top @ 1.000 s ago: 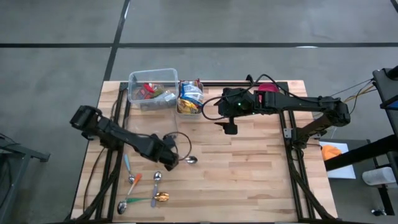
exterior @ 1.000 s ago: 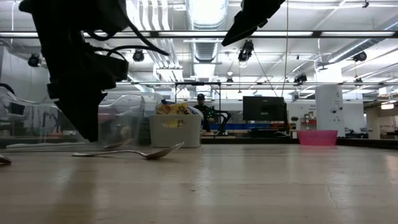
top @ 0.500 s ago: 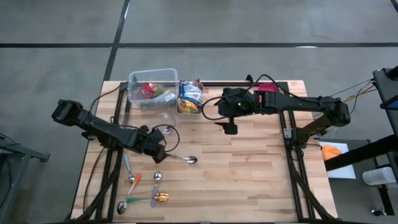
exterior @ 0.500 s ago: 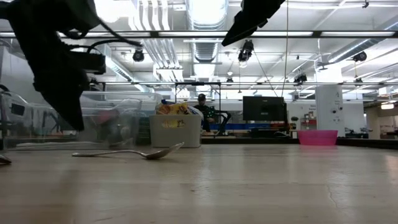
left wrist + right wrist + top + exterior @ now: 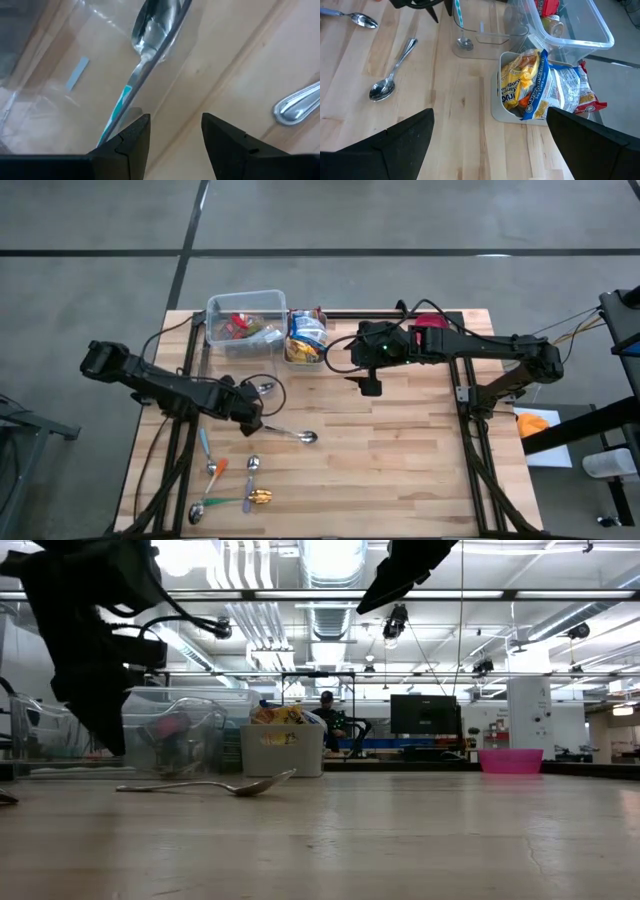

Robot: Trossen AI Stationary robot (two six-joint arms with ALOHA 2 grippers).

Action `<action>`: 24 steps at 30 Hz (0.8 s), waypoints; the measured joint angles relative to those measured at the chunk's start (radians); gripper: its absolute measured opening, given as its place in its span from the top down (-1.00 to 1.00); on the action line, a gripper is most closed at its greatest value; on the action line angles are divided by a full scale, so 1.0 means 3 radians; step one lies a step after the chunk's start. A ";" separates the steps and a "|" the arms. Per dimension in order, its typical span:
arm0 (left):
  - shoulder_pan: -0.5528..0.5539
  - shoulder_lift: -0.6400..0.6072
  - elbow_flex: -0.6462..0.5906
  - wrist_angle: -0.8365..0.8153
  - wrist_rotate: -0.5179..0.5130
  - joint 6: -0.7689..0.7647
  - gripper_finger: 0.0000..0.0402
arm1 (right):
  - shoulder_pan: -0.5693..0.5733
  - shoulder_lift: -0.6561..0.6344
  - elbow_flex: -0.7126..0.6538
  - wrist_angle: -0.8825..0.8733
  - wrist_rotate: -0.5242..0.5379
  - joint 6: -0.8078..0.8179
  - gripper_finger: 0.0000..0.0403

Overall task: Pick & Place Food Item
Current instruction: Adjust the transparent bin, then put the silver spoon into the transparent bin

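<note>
Food item = crinkled yellow-and-blue snack packets (image 5: 306, 338), stuffed in small pale square bin (image 5: 496, 107) at far edge of table (image 5: 400, 470), approx. mid-width, touching or just beside clear plastic tub (image 5: 245, 320) on its left side (tub holds red packs). Right claw (image 5: 370, 387) hangs above table just beside bin, toward the right edge and slightly nearer the front; fingers spread wide, holding nothing. Right wrist view looks down on packets, so bin lies ahead of that claw, toward the left. Packets' long axis: approx. far-to-front in high view, but crumpled, so not certain. Left claw (image 5: 250, 412) is low toward left-front of table, next to clear plastic cup (image 5: 266, 389) w/ teal-handled spoon (image 5: 145, 65) in it; fingers part-way apart, nothing between them. Steel spoon (image 5: 299, 436) lies just beside it, more spoons (image 5: 225, 485) toward front-left corner. Judgement: right arm is nearer to food, clear path; next move prob. needs a short reach toward the left and down onto packet top. Risk: thin foil may slip or drag the bin.
</note>
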 joint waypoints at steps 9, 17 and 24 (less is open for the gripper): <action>-0.0216 -0.0001 0.0444 0.0086 0.0058 -0.0014 0.11 | 0.0000 0.0000 0.0000 0.0000 0.0000 0.0001 -0.91; -0.0592 0.0229 0.0882 0.0351 -0.0370 0.0211 0.11 | 0.0001 0.0000 -0.0001 0.0001 0.0000 0.0000 -0.91; -0.0637 0.0873 0.1147 0.0383 -0.0522 0.0358 0.11 | 0.0000 0.0000 0.0000 0.0000 0.0001 0.0000 -0.91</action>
